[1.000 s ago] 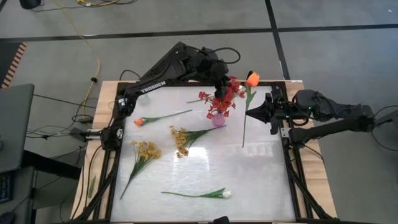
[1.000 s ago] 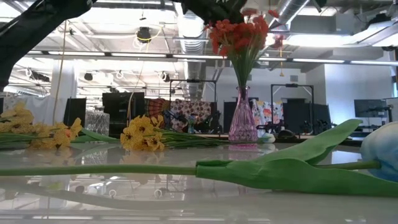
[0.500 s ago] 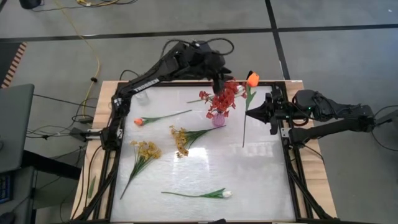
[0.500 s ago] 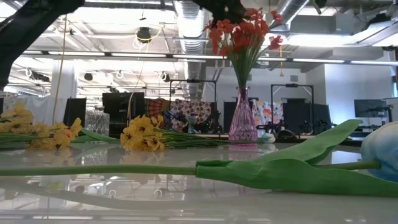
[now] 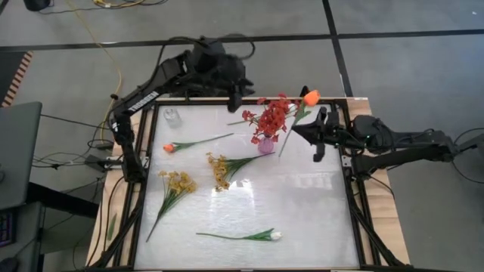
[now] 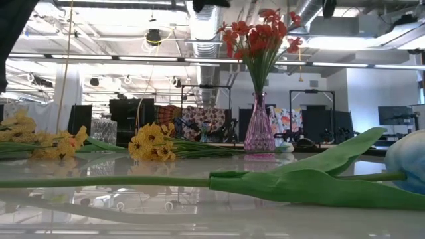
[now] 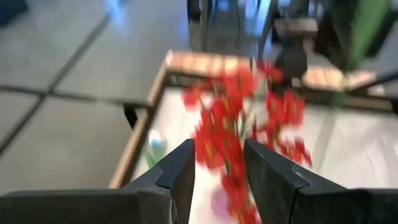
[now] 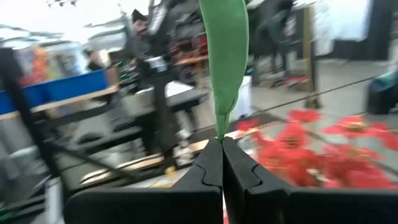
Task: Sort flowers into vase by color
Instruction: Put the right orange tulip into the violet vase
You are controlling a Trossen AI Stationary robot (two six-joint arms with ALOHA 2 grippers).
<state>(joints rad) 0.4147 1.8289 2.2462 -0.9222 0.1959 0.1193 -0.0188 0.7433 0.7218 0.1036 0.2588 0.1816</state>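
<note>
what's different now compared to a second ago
The left gripper has pulled back from the red flowers, which stand free in the vase. The right gripper, shut on the orange flower, has tilted it toward the vase. The flowers lying on the table stayed put.

Looks like a big lab or workshop: bare pipes (image 6: 199,30) and long lights (image 6: 143,58) on the ceiling, dark screens (image 6: 129,109) and racks far behind, maybe desks, grey floor (image 5: 68,68) with a yellow cable (image 5: 113,72).
</note>
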